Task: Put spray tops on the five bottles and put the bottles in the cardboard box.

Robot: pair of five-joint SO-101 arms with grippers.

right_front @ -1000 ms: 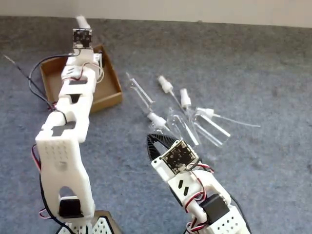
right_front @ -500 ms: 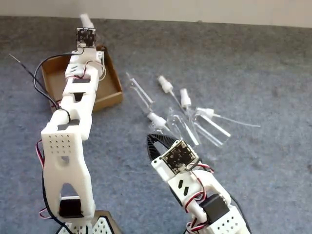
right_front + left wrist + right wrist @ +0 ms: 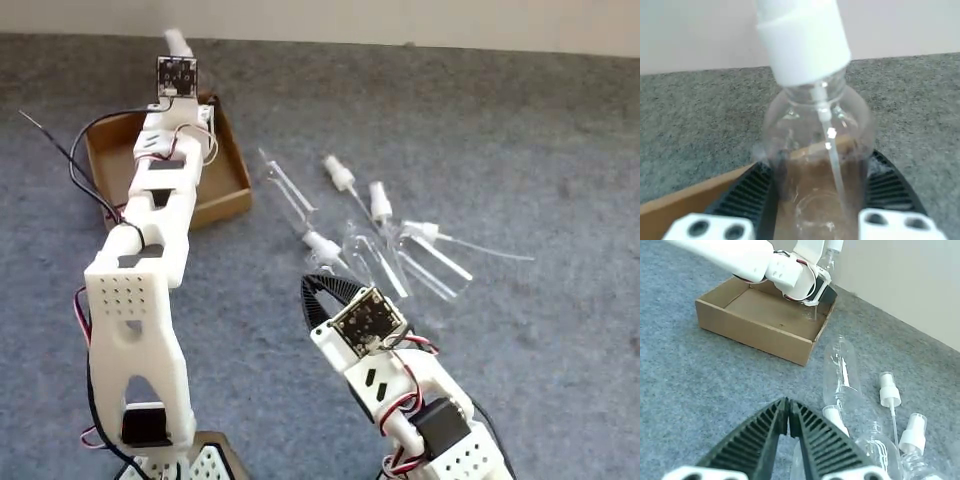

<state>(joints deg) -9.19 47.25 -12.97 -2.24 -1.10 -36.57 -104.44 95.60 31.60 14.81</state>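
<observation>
My left gripper (image 3: 817, 187) is shut on a clear bottle (image 3: 815, 145) that carries a white spray top (image 3: 802, 40). It holds the bottle above the far side of the cardboard box (image 3: 228, 190). The high view shows that top (image 3: 176, 42) just past the left wrist, and the right wrist view shows the held bottle (image 3: 825, 262) over the box (image 3: 757, 335). My right gripper (image 3: 788, 416) is shut on nothing, low over the carpet near the loose bottles (image 3: 372, 258) and spray tops (image 3: 339, 173). In the high view the right gripper (image 3: 322, 290) sits just short of them.
Several clear bottles (image 3: 840, 367) and white spray tops (image 3: 889, 385) with long tubes lie scattered on the grey carpet to the right of the box. Bare carpet spreads beyond them to the right and far side.
The left arm has shifted slightly farther back and to the right with its bottle, then held still. The right arm has not moved.
</observation>
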